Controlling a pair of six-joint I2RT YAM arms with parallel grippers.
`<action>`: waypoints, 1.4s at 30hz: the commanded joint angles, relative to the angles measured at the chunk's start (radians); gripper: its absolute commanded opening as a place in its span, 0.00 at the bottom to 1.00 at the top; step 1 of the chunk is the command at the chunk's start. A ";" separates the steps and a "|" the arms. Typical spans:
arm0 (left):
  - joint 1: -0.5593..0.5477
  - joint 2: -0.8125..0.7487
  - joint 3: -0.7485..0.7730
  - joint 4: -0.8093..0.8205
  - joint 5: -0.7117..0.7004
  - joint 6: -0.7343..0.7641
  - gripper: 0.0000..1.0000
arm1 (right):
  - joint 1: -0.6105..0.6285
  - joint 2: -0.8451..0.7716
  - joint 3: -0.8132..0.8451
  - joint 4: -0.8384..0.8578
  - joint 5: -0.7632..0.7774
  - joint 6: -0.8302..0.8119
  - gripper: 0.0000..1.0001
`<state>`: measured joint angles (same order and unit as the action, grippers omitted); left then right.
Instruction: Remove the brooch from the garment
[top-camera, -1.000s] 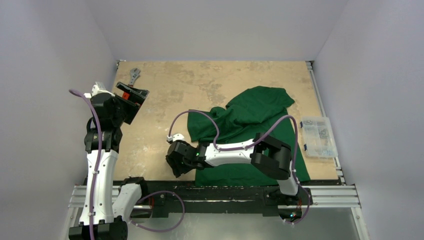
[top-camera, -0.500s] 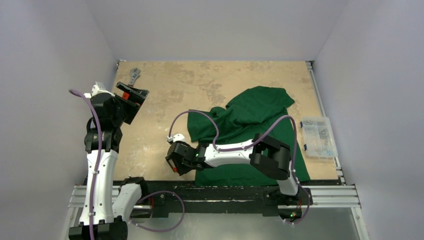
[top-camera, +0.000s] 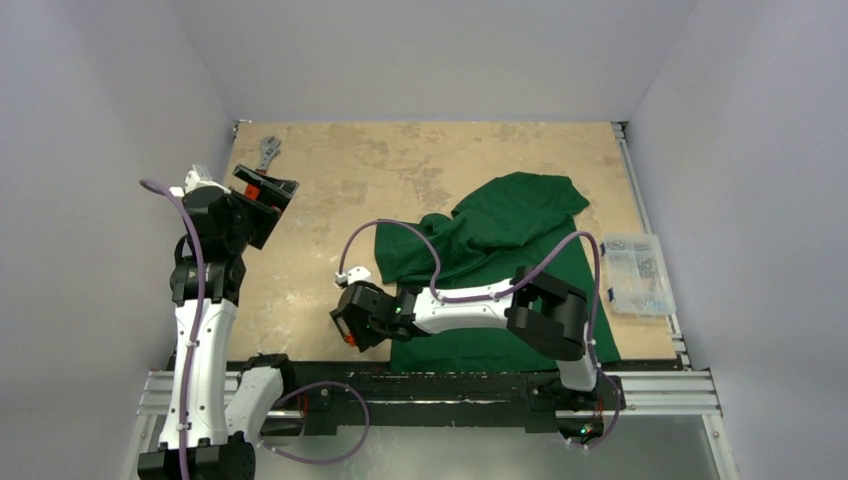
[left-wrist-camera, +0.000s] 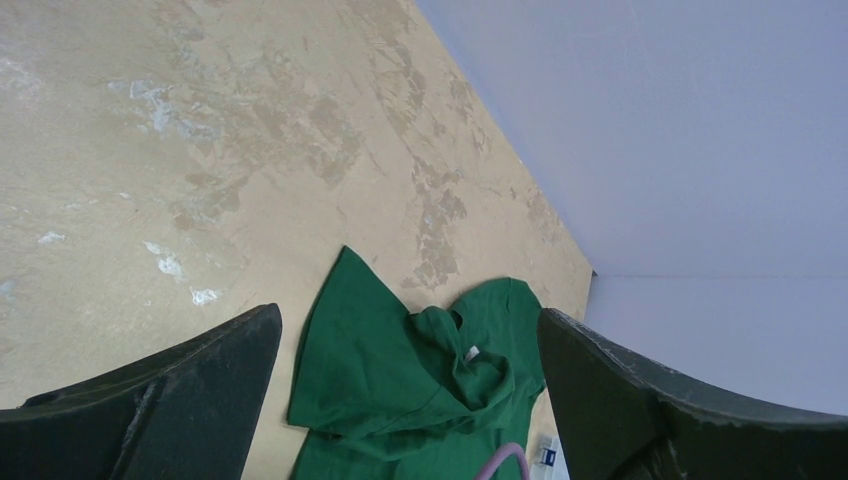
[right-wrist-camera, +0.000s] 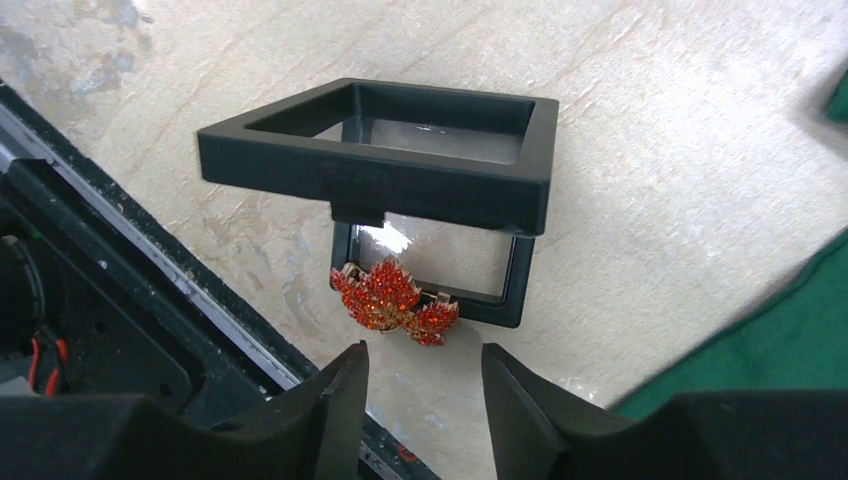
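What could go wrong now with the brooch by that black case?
The brooch lies across the rim of the black case, not inside it, so it may slide off. The right pincer is open right beside it; pulling back could knock it. The table ends close by, so it might drop off.

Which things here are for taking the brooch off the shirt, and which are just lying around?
For the job:
- the brooch, lying at the black frame case
- the green T-shirt
- the right gripper, open just above the brooch

Just lying about:
- the wrench at the far left of the table
- the clear parts box at the right edge
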<state>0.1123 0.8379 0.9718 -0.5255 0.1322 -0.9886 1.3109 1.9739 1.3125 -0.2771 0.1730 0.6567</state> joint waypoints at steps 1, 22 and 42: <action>0.009 -0.009 -0.009 0.043 0.017 -0.024 1.00 | 0.004 -0.092 -0.020 0.045 0.011 -0.008 0.57; 0.008 -0.013 -0.018 0.050 0.014 -0.038 1.00 | 0.033 0.050 0.108 -0.028 0.142 0.064 0.68; 0.008 -0.010 -0.022 0.061 0.015 -0.045 1.00 | 0.060 0.067 0.108 -0.011 0.188 0.032 0.56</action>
<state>0.1131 0.8364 0.9550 -0.5095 0.1448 -1.0142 1.3605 2.0487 1.4109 -0.3008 0.3244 0.7071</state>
